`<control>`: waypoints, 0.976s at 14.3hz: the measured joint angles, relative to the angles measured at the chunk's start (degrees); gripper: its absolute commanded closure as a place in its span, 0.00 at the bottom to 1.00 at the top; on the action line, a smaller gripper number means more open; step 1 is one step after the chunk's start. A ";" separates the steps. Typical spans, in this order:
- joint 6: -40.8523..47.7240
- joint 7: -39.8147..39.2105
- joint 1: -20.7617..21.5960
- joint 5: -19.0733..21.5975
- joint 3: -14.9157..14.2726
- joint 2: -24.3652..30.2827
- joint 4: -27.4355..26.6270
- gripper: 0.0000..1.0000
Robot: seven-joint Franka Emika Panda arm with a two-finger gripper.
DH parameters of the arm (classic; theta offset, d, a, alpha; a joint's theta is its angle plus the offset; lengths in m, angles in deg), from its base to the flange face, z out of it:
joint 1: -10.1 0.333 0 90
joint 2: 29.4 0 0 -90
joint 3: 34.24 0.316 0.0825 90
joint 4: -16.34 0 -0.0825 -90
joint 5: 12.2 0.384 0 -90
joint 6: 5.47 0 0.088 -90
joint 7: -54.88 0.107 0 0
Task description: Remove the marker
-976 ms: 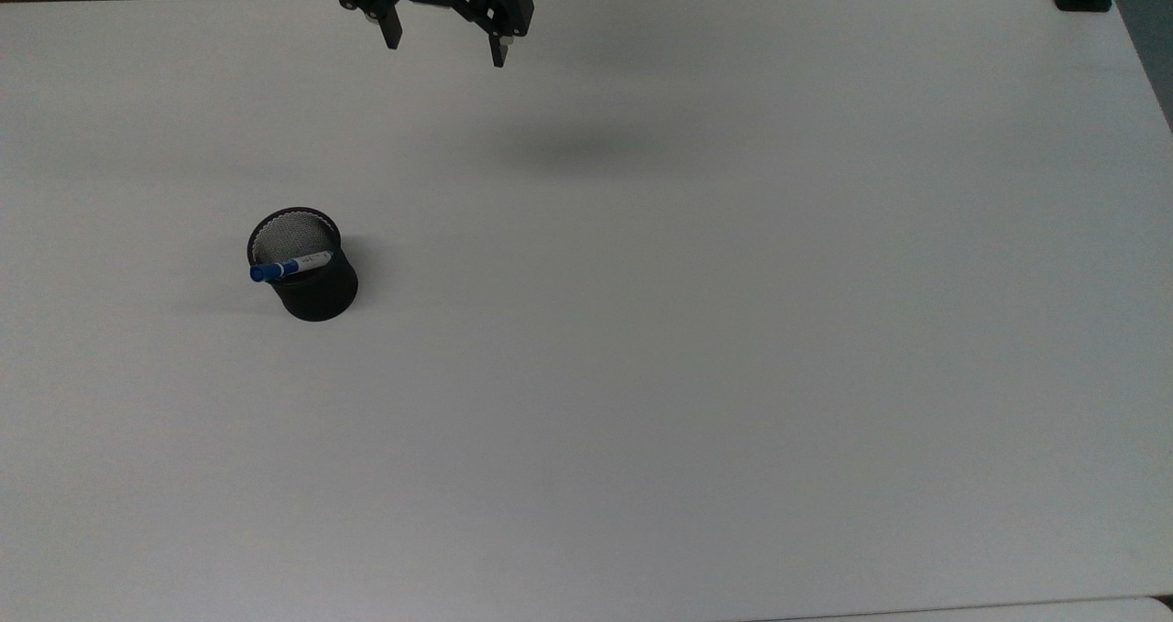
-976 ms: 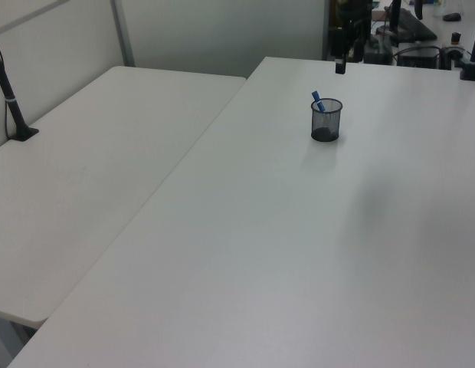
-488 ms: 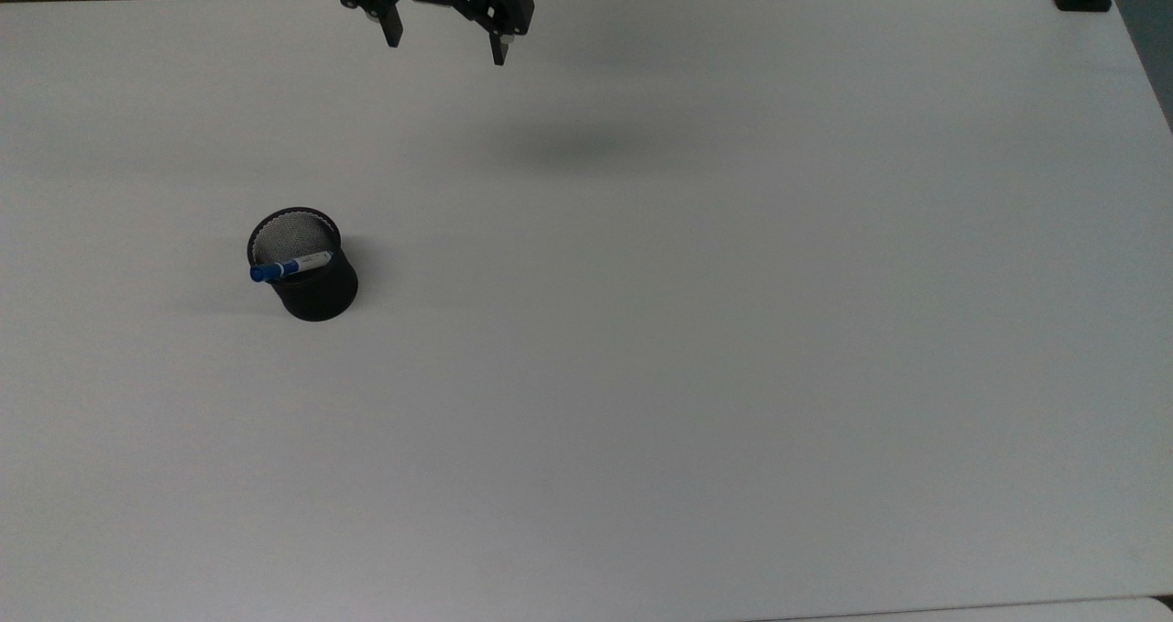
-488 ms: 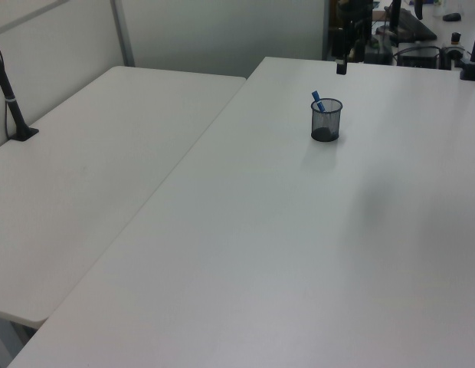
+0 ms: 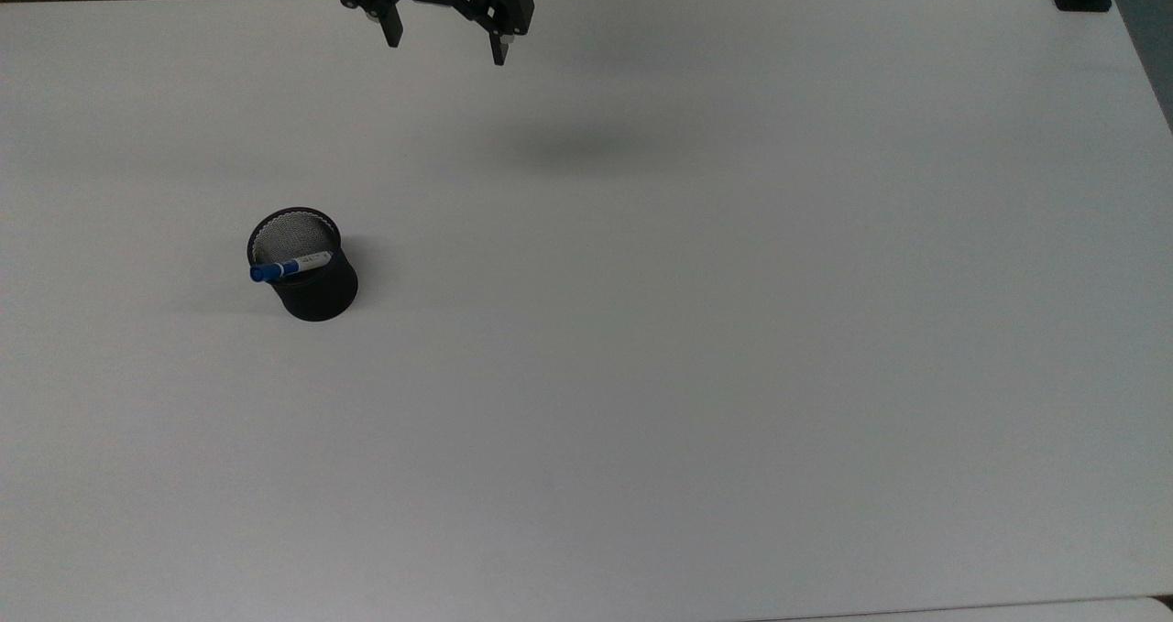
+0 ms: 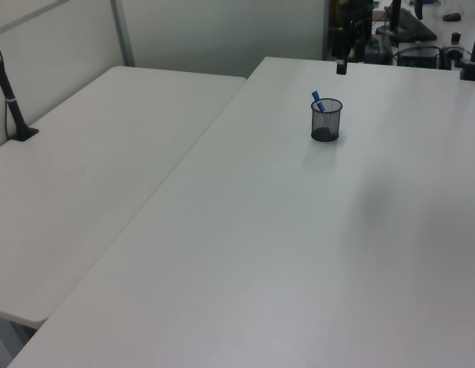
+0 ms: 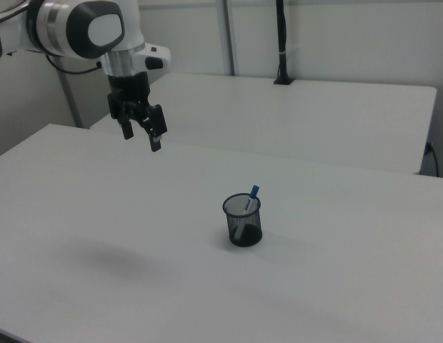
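The marker (image 5: 290, 267) stands tilted in a black mesh cup (image 5: 307, 278), its blue cap poking over the rim toward the top view's left; the claw (image 5: 445, 47) hangs high above the far part of the bench (image 5: 696, 329), fingers spread and holding nothing, well apart from the cup.

The risks, as I judge them: the cup looks light and stands free on a smooth top, so a finger that catches its rim on the way down could tip it or slide it along; the part of the marker clear of the rim is short and leans, so a pinch that comes in straight down could close on the cap alone, slip off the round barrel, or nip the mesh wall together with the pen; lifting on a slant could drag the pen against the inside of the cup and carry the cup up with it; a loose grip might let the marker drop back in or roll off across the bench.

The bench is a wide, plain white top, matte, with a soft shadow under the arm; a second white table (image 6: 92, 176) butts up beside it; behind stand pale partition walls, black posts clamped to the table edges (image 7: 281, 43), and dark equipment at the far end in the left view.
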 measured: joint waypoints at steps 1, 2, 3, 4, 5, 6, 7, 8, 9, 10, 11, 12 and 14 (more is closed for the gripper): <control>0.00 0.00 0.00 0.00 0.00 0.00 0.00 0.00; 0.00 0.00 0.00 0.00 0.00 0.00 0.00 0.00; 0.00 0.00 -0.01 0.00 -0.03 0.00 0.00 0.00; 0.00 -0.18 -0.02 -0.01 -0.11 0.00 0.00 0.00; 0.00 -0.81 -0.04 -0.01 -0.22 -0.02 -0.03 0.00; 0.00 -1.78 -0.05 -0.02 -0.49 -0.09 -0.06 0.00; -0.02 -2.87 -0.06 -0.03 -1.09 -0.23 -0.09 0.00; -0.43 -4.10 -0.08 -0.03 -2.00 -0.46 -0.11 0.00; -1.59 -5.87 -0.10 -0.03 -3.38 -0.81 -0.17 0.00; -3.48 -8.35 -0.20 -0.03 -5.42 -1.49 -0.25 0.00; -4.94 -10.16 -0.20 -0.02 -6.83 -2.11 -0.31 0.00; -7.30 -12.68 -0.24 -0.02 -8.87 -3.24 -0.38 0.00; -11.92 -16.19 -0.28 -0.02 -12.08 -5.84 -0.46 0.00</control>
